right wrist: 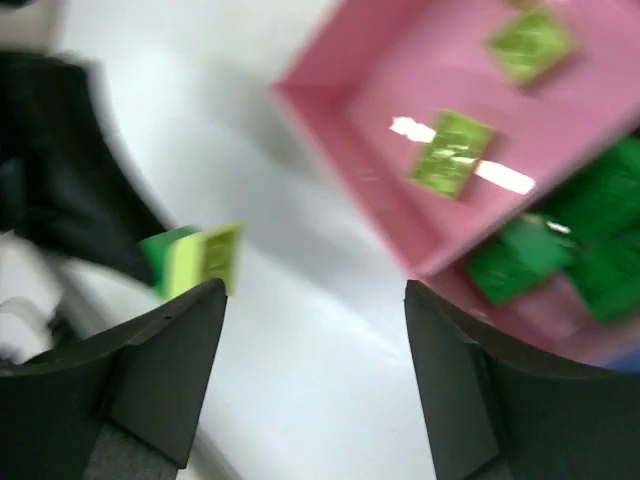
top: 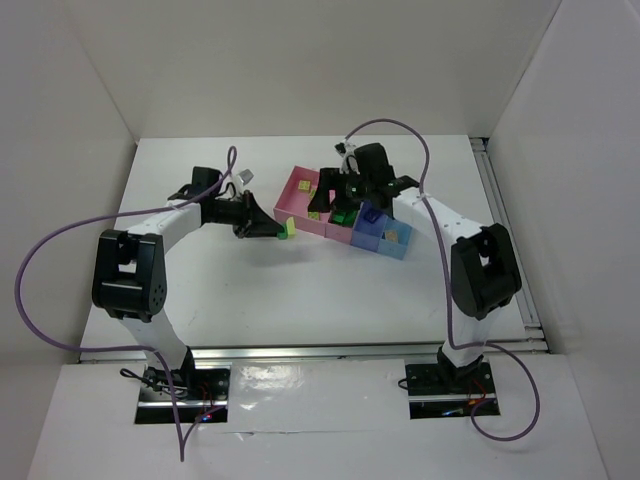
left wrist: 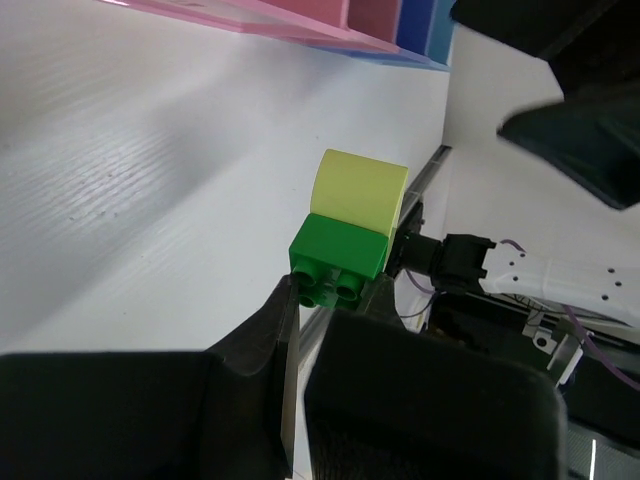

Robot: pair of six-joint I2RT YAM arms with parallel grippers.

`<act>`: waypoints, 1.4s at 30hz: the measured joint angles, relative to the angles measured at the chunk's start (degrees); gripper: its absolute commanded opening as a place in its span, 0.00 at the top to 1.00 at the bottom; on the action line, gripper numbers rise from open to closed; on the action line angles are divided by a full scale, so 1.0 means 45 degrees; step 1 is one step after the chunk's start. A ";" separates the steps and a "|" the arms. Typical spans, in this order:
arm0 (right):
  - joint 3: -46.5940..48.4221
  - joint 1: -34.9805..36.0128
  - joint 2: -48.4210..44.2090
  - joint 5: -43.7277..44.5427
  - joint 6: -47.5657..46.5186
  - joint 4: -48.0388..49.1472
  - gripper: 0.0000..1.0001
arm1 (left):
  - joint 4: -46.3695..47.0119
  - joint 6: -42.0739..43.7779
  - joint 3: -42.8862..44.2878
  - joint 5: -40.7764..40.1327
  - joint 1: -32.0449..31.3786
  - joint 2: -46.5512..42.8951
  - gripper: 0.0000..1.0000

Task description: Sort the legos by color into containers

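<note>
My left gripper [top: 280, 230] is shut on a dark green brick [left wrist: 338, 255] with a lime-yellow brick [left wrist: 360, 190] stuck on it, held just left of the row of bins. The pair also shows in the right wrist view [right wrist: 195, 260]. The pink bin [top: 300, 195] holds lime-yellow bricks [right wrist: 450, 152]. The magenta bin [top: 345, 225] holds dark green bricks [right wrist: 560, 250]. The blue bin [top: 372, 228] and the light blue bin [top: 397, 238] follow to the right. My right gripper [right wrist: 315, 300] is open and empty above the near edge of the pink bin; it also shows from above [top: 340, 195].
The bins sit slanted at the middle back of the white table [top: 300, 290]. White walls enclose the table on three sides. A metal rail [top: 505, 230] runs along the right edge.
</note>
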 measured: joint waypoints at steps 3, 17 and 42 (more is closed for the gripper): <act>-0.0005 -0.0053 0.0073 -0.2856 0.0039 0.0656 0.18 | 0.0282 -0.0005 0.0000 0.0529 0.0000 0.0000 1.00; -0.0136 0.0214 0.1452 -0.8349 0.0772 0.2205 0.25 | 0.2098 -0.0398 -0.0039 0.2390 0.0000 -0.0311 1.00; -0.0525 0.0015 0.1919 -0.8252 0.2686 0.4522 0.81 | 0.2584 -0.0714 -0.0806 0.2351 0.0563 -0.0529 1.00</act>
